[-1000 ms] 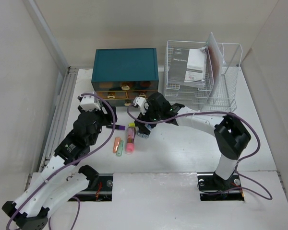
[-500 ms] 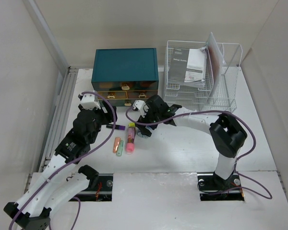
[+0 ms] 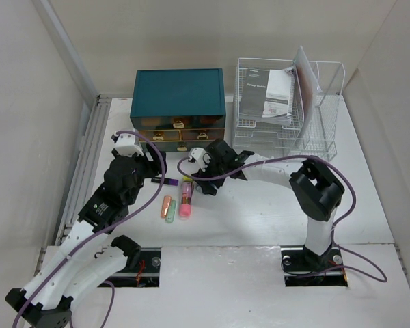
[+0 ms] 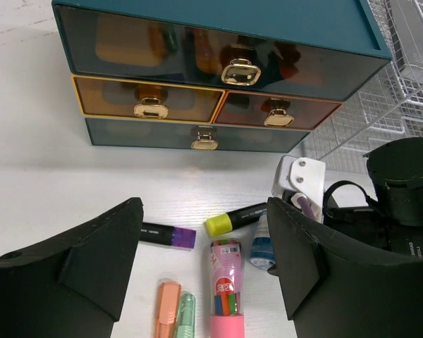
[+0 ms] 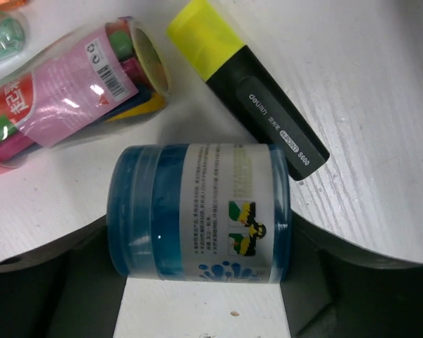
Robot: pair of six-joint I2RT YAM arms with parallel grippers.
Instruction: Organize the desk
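**Blue jar gripped among crowded pens**

Top external view: the tabletop [image 3: 260, 212] is seen as a wide, white, matte slab that fills the floor of the enclosure beneath both arms. A teal drawer box [image 3: 180, 96] and a white wire rack [image 3: 287, 109] are set along its far edge. The left gripper [image 3: 154, 176] is held high and the right gripper [image 3: 206, 186] is lowered over loose pens in front of the drawers. A knock between the two arms could be caused by any wide swing.

Left wrist view: the left gripper is held open and empty above a purple-capped marker [image 4: 166, 235]. A faint grain is shown in the white surface.

Right wrist view: a blue jar [image 5: 197, 218], lying on the tabletop, appears to be closed upon from either side by the right gripper. A yellow highlighter [image 5: 247, 105] is seen against it, and a pink pen tube [image 5: 77, 77] lies just beside it. If the jar is lifted on a light hold, its smooth round body could slip out, and the highlighter could be dragged along.
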